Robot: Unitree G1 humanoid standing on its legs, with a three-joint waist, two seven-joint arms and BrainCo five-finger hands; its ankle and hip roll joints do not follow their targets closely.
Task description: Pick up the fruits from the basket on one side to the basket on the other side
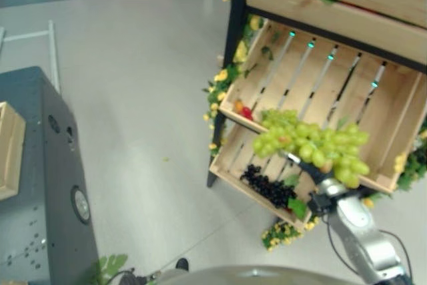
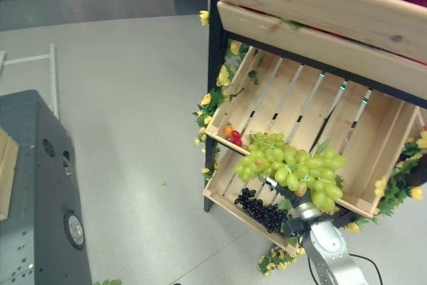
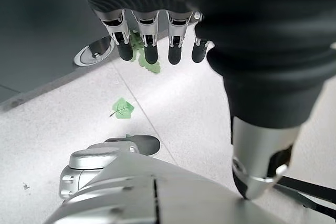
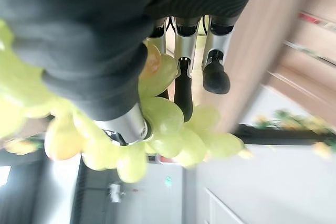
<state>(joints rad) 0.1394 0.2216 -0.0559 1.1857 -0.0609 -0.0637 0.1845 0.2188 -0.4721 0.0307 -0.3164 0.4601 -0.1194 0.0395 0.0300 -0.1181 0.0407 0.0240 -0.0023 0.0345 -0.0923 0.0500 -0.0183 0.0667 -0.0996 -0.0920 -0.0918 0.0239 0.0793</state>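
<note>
A large bunch of pale green grapes [image 2: 288,168] is held up at the centre right of the eye views, its long axis running from upper left to lower right, in front of the slatted wooden crate [image 2: 313,131] of the black-framed display shelf. The bunch lies directly above and against the right hand [image 1: 325,195], by which it is grasped from beneath; in the right wrist view the fingers [image 4: 183,93] and thumb are curled around the grapes. A smaller bunch of dark grapes [image 2: 261,211] lies in the lower wooden crate [image 2: 223,195], below left. The left hand [image 3: 157,35] hangs over the grey floor, fingers relaxed and empty, well apart.
</note>
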